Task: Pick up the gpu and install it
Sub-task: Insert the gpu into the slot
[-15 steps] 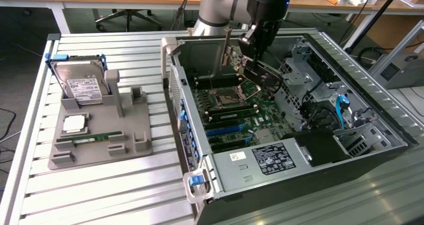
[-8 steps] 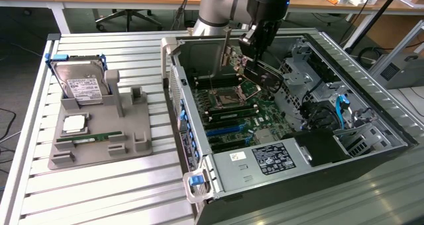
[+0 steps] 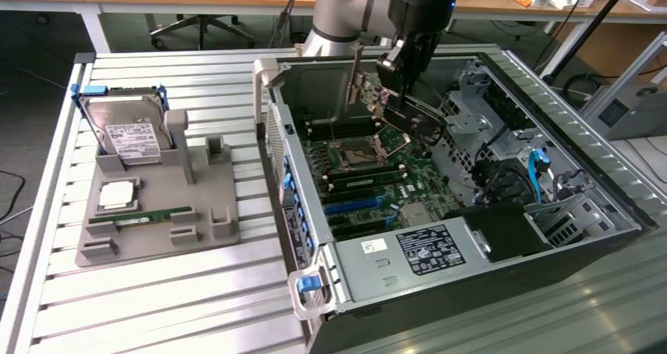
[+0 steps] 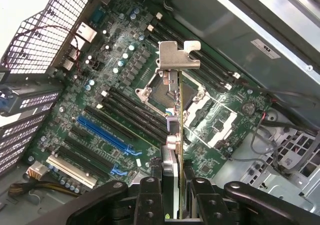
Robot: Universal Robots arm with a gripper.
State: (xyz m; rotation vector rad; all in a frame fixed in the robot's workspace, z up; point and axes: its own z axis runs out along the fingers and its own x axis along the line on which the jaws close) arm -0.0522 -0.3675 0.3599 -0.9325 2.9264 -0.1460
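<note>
Thin dark gpu (image 3: pixel 410 119) with a silvery bracket (image 4: pixel 178 60) at one end, edge-on in the wrist view. Gripped, tilted, hanging inside the open computer case (image 3: pixel 312 80) above the motherboard (image 3: pixel 417 178), near the CPU socket (image 3: pixel 360 152).

No text could be read in either view. In the exterior view, the hard drive (image 3: pixel 125 119), at 9 o'clock from the computer case (image 3: pixel 568 116), bore a white label (image 3: pixel 136 143) with print too small to read. The power supply (image 3: pixel 386 280) bore a black label (image 3: pixel 429 248) with white print, illegible. A small white sticker (image 3: pixel 373 245) lay at 9 o'clock from that label. The gpu (image 4: pixel 178 60), clamped in the tool (image 4: pixel 175 187), showed no readable marking.
</note>
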